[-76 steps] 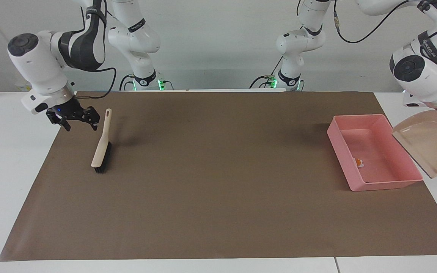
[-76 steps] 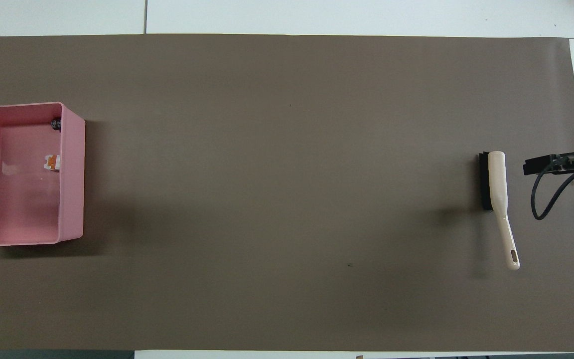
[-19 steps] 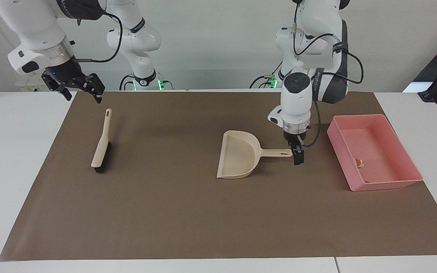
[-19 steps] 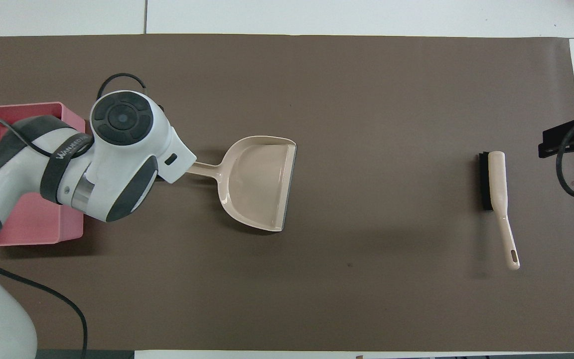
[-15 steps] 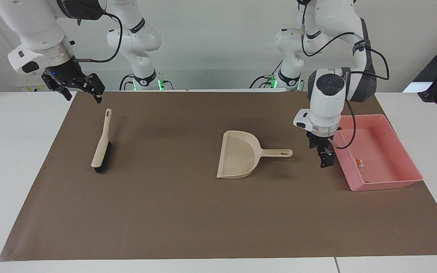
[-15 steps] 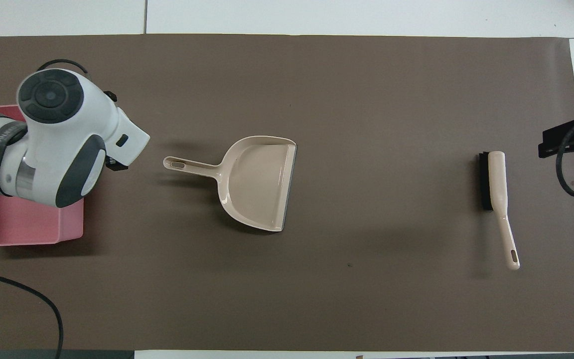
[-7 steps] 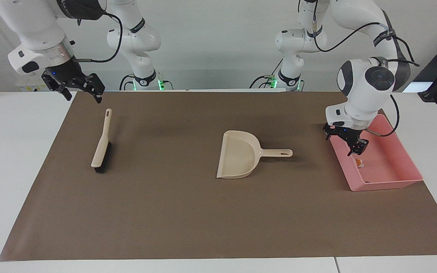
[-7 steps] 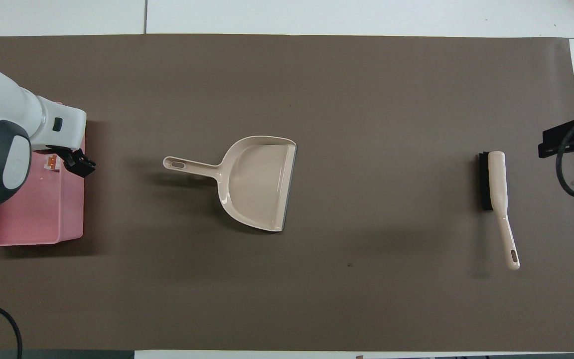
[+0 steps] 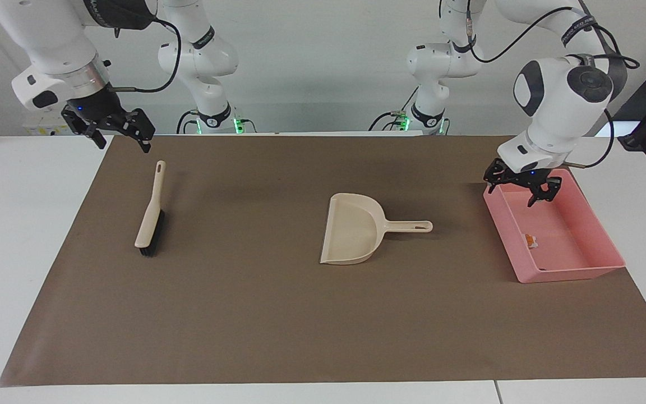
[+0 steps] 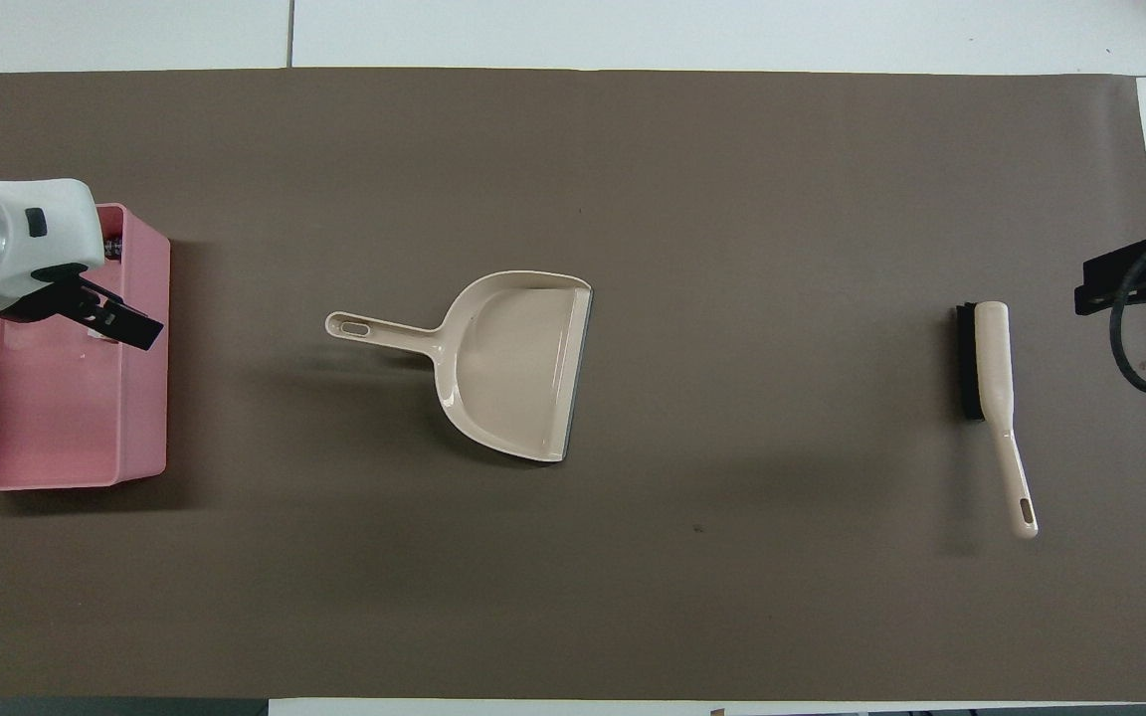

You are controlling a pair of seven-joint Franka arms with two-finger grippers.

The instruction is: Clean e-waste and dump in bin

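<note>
From my remote seat: the left gripper (image 9: pixel 520 187) is now up over the middle of the pink bin's dustpan-side wall, fingers apart and holding nothing. Half a second back it hung lower, over the bin's wall on the dustpan side, and a second back it was over the mat just beside that wall, so it's been pulling away from the beige dustpan (image 9: pixel 354 230). That dustpan sits mid-mat where it got dropped off and hasn't shifted. One bit of e-waste (image 9: pixel 533 241), white with orange on it, lies inside the bin by that same wall. The right gripper (image 9: pixel 114 130) waits spread open over the mat edge, just robot-side of the brush (image 9: pixel 150 216); neither one is moving.
</note>
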